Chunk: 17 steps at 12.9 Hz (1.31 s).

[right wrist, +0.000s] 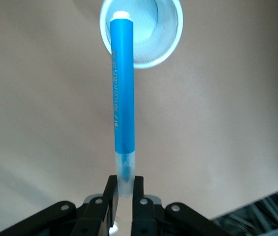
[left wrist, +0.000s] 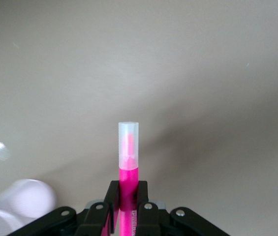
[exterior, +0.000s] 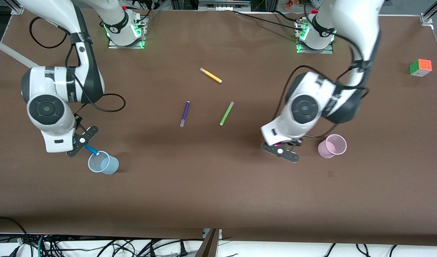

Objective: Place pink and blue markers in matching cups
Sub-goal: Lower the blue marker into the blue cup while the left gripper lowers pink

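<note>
My right gripper [exterior: 83, 141] is shut on the pale cap end of the blue marker [exterior: 91, 150]. The marker slants down, and its far end is over the rim of the pale blue cup [exterior: 103, 162], which stands upright toward the right arm's end of the table. In the right wrist view my right gripper [right wrist: 124, 189] holds the blue marker [right wrist: 122, 93] with its end over the blue cup's [right wrist: 166, 34] mouth. My left gripper [exterior: 280, 149] is high over the table beside the upright pale pink cup [exterior: 332, 145]. In the left wrist view my left gripper [left wrist: 126, 196] is shut on the pink marker [left wrist: 128, 169], cap pointing away.
A dark purple pen [exterior: 184, 113], a lime green pen [exterior: 226, 113] and a yellow pen [exterior: 211, 75] lie on the brown table mid-way between the arms. A colour cube [exterior: 420, 67] sits near the table edge at the left arm's end.
</note>
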Tool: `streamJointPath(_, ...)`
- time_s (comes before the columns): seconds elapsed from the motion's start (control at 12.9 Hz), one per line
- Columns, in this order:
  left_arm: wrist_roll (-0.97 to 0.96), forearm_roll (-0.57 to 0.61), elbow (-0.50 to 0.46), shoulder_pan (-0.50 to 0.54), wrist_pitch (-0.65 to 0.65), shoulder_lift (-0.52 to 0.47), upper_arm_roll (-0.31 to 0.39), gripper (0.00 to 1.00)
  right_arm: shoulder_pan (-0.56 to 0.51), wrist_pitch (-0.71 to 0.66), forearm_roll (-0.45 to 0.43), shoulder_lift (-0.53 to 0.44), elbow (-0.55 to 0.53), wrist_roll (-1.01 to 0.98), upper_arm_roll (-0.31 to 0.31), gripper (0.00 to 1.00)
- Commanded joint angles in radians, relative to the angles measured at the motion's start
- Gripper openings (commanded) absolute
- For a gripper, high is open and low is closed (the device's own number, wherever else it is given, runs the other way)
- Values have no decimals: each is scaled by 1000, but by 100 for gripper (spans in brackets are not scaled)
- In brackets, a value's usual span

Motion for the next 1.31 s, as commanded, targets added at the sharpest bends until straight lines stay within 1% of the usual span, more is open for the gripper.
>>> streamJointPath(0.0,328,5,-27,130,-10,-63,-18,0,0,-1,-69,32,30,-65,2,6)
streamJointPath(0.15,576,-18,-24,189,-1,-69,-18,0,0,18,-100,42,30,-113,2,6)
streamJointPath(0.23,684,-72,-26,221,5,-68,-17,0,0,16,-102,47,29,-124,2,6)
streamJointPath(0.31,800,-132,-33,252,16,-62,-17,0,0,15,-105,55,27,-145,2,6)
streamJointPath(0.46,1061,-259,-77,298,77,-59,-17,0,-2,18,-125,69,27,-183,0,6)
streamJointPath(0.54,1147,-339,-107,330,86,-59,-17,0,-7,22,-126,76,29,-184,0,6)
streamJointPath(0.77,1466,-560,-183,417,106,-59,-17,0,-7,73,-198,101,30,-177,0,6)
streamJointPath(0.93,1610,-663,-239,470,102,-59,-17,0,-7,88,-211,122,47,-171,0,6)
streamJointPath(1.01,1651,-708,-266,485,97,-60,-17,0,-5,88,-221,136,59,-171,-1,6)
streamJointPath(1.16,1732,-768,-305,519,90,-60,-17,0,9,88,-296,159,63,-171,3,6)
streamJointPath(1.24,1781,-801,-323,531,90,-57,-17,0,13,88,-310,162,63,-170,3,6)
